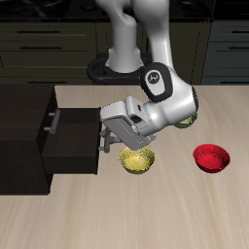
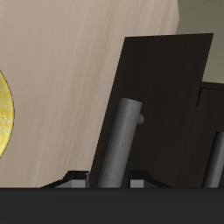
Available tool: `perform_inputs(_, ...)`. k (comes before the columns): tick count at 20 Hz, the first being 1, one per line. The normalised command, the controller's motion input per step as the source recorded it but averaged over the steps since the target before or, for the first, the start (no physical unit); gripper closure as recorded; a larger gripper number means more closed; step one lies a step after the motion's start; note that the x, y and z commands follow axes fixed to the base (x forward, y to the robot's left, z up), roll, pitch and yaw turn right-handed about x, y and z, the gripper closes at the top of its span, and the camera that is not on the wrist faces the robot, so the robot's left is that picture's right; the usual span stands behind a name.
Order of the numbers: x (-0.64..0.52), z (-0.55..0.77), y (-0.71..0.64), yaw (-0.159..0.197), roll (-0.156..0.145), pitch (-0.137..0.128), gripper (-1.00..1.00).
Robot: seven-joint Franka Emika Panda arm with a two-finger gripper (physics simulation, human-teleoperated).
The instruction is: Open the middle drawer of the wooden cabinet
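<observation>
Projecting from the wooden cabinet [image 1: 24, 126] at the counter's [image 1: 146, 209] nine o'clock edge, the middle drawer [image 1: 76, 141] is seen pulled out, its long axis running toward three o'clock. Its flat, near-black front carries a short silver bar handle [image 2: 122, 140], cylindrical and smooth. The claw [image 1: 101, 139] is held at that front; whether it is pinching cannot be told. A yellow bowl [image 1: 137, 160] and a red bowl [image 1: 211, 157] are set nearby.

- Even, soft light overall; pale table [image 1: 195, 209] bright, no glare.
- No visible shadow beside the wooden cabinet [image 1: 29, 126], whose dark faces lose detail.
- Renders low-resolution, slightly soft; wrist close-up sharper.
</observation>
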Motion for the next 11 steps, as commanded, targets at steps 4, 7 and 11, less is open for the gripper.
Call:
perform_inputs(4,-0.09,0.08,0.23,-0.006,0.026,-0.025,1.00)
perform_inputs(7,-0.06,0.04,0.14,-0.010,0.020,0.003,1.00)
perform_inputs(11,-0.05,0.05,0.16,-0.014,0.016,0.012,1.00)
